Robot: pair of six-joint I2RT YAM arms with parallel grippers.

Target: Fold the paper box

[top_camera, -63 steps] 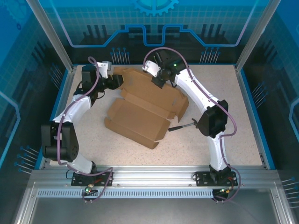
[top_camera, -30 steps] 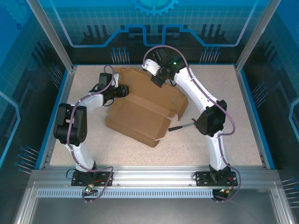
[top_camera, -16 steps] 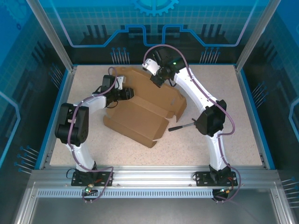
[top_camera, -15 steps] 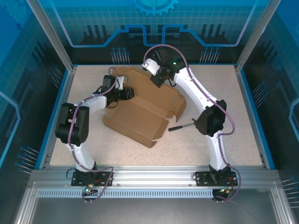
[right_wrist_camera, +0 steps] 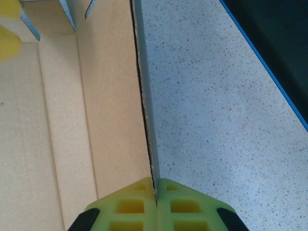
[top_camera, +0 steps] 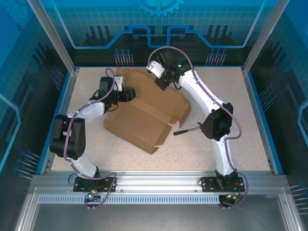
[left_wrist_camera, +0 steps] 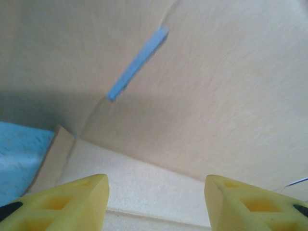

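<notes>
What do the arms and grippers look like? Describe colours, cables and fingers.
The left arm and right arm have white shells, black joints and a purple cable alongside. A green light glows on the right arm. The left gripper and right gripper have yellow wedge-shaped fingers with square cut-outs.

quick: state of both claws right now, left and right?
Left claw: open, nothing between its fingers, facing a panel of the brown corrugated cardboard box.
Right claw: closed, pinching an edge of that box.
</notes>
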